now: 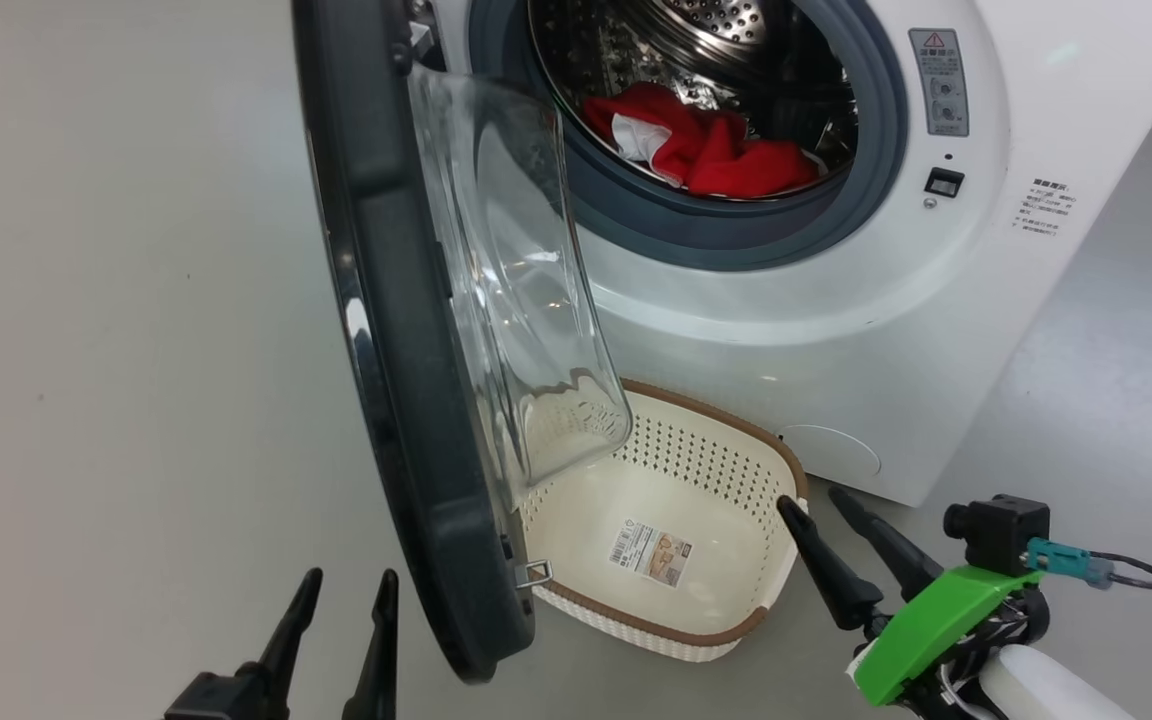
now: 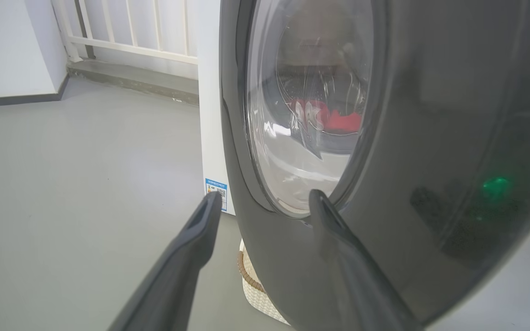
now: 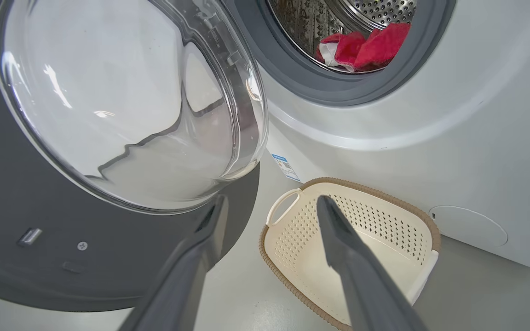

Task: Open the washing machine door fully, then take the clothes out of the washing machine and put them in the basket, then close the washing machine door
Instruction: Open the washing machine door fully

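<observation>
Standing open, one door [image 1: 406, 380], one basket [image 1: 696, 460]

We see the washing machine door [image 1: 406, 400] standing open, its glass bulge over the empty basket [image 1: 736, 425] just in front of the washing machine [image 1: 836, 330]. The clothes [image 1: 726, 150] lie in the drum [image 1: 716, 30]. Our left gripper [image 1: 352, 575] hangs left of the door and our right gripper [image 1: 811, 497] at the basket's right rim, both spread.
</observation>
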You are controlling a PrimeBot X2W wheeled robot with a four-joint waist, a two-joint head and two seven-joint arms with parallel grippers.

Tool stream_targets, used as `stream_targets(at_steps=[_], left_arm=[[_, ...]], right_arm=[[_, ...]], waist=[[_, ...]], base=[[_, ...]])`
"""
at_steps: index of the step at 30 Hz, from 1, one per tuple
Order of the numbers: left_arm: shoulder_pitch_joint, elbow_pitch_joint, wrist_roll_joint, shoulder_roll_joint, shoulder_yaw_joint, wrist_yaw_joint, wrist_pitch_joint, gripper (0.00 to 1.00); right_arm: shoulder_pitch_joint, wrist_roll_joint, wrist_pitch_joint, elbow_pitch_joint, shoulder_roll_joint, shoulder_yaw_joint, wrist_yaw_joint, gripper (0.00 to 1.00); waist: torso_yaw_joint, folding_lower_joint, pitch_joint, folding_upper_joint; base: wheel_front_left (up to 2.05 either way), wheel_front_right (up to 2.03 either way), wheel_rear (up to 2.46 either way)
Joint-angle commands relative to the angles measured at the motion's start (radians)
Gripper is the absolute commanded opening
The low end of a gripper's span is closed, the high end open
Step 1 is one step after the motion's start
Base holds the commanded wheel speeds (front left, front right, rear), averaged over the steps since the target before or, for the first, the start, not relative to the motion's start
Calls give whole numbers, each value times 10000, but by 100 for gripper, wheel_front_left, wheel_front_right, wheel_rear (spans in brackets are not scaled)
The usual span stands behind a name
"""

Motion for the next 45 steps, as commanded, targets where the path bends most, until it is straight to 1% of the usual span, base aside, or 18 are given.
stream_targets(at_steps=[1,7,14,16,17,18,24,27,37,44,45], left_arm=[[-353,-206,58,75,392,-82,-120,100],[-352,-210,97,75,445,-96,-120,100],[-362,-223,106,75,499,-98,-120,100],[-359,-220,108,75,506,-104,-120,100],[-356,-218,107,75,501,-108,-120,100],[-356,-218,107,75,501,-108,-120,100],[-341,-292,111,75,480,-80,-120,100],[-314,-322,117,75,466,-69,-120,100],[-304,-270,56,75,372,-44,-120,100],[-290,-335,51,75,409,-48,-120,100],[-288,-363,30,75,424,-54,-120,87]], right_arm=[[259,-625,-119,-181,115,-352,77,100],[1049,-2927,-119,-450,630,-1854,77,100],[1769,-4927,-120,-1117,1246,-3306,77,100],[1963,-5433,-120,-1383,1475,-3745,77,100],[2163,-5879,-120,-1631,1664,-4090,77,100],[2163,-5879,-120,-1631,1664,-4090,77,100],[2600,-6741,-120,-2380,2090,-5003,77,100],[2770,-7049,-120,-2648,2220,-5217,77,100],[3107,-7338,-120,-2477,2431,-5526,77,100],[3121,-7384,-120,-2428,2504,-5549,77,100],[3122,-7387,-120,-2425,2511,-5545,77,100]], waist=[[-33,0,-5,0],[-78,0,-13,0],[-87,0,8,0],[-84,0,4,0],[-74,0,-4,0],[-74,0,-4,0],[-51,0,-16,0],[-45,0,-35,0],[0,0,-34,0],[-36,0,-77,0],[-38,0,-90,0]], base=[[0,0,0],[0,0,0],[0,0,0],[0,0,0],[0,0,0],[0,0,0],[0,0,0],[0,0,0],[0,0,0],[0,0,0],[0,0,0]])
